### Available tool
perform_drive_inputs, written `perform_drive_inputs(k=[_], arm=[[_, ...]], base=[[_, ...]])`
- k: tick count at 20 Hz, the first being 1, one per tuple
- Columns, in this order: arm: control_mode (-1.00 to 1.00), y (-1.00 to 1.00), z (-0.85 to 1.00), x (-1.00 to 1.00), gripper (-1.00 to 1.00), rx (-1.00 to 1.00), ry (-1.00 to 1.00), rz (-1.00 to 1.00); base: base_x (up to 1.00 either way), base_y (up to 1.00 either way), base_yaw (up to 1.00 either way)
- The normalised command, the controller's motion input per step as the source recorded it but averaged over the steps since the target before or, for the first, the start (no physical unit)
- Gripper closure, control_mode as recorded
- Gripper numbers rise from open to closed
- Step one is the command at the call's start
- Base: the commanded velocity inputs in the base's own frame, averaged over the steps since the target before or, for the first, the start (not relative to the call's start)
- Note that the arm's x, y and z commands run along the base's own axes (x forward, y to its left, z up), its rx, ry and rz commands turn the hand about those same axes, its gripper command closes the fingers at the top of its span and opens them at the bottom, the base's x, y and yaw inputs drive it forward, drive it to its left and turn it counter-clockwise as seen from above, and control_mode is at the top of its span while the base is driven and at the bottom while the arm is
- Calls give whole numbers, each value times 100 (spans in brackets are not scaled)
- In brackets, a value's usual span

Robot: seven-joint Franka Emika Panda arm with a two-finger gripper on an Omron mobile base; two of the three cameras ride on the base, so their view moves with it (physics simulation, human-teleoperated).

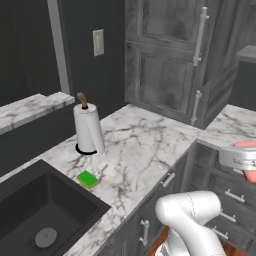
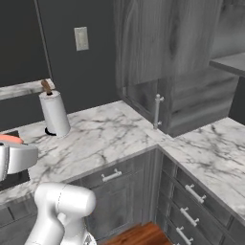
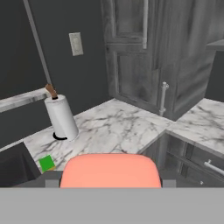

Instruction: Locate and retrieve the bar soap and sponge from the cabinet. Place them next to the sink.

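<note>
i have the bar soap (image 3: 110, 170) right up against the hand camera, a salmon-pink block with rounded corners sitting across the bottom of the hand view, and the gripper (image 3: 110, 183) is clamped on it, jaws closed against its sides. in the left base view the gripper (image 1: 239, 158) hangs at the right edge, out over the drawer fronts and off the marble, with pink soap (image 1: 248, 175) showing above and below the grey hand. in the right base view the same hand (image 2: 16, 158) sits at the left edge with a sliver of soap (image 2: 10, 139) on top.

the sponge (image 1: 88, 179) lies flat on the white marble counter (image 1: 145, 145), green with a yellowish edge, just beside the near corner of the dark sink (image 1: 35, 210). the round silver drain (image 1: 45, 237) shows in the basin floor. in the hand view i see the sponge (image 3: 47, 163) at lower left, well apart from the soap i am carrying.

a paper towel roll (image 1: 88, 128) stands upright on the counter behind the sponge, near the dark wall, with a brown spindle top. a wall outlet (image 1: 98, 42) sits above it. the tall grey cabinet (image 1: 170, 60) with long handles stands on the counter at the back corner. the arm's white elbow (image 1: 190, 215) rises at the bottom.
</note>
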Motion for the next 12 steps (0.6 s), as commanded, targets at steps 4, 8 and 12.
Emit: perform_drive_inputs(k=[4, 8, 12], arm=[[100, 0, 0, 0, 100, 0, 0, 0], [100, 0, 0, 0, 100, 0, 0, 0], [100, 0, 0, 0, 100, 0, 0, 0]], base=[[0, 6, 1], [0, 0, 0], [0, 13, 0]])
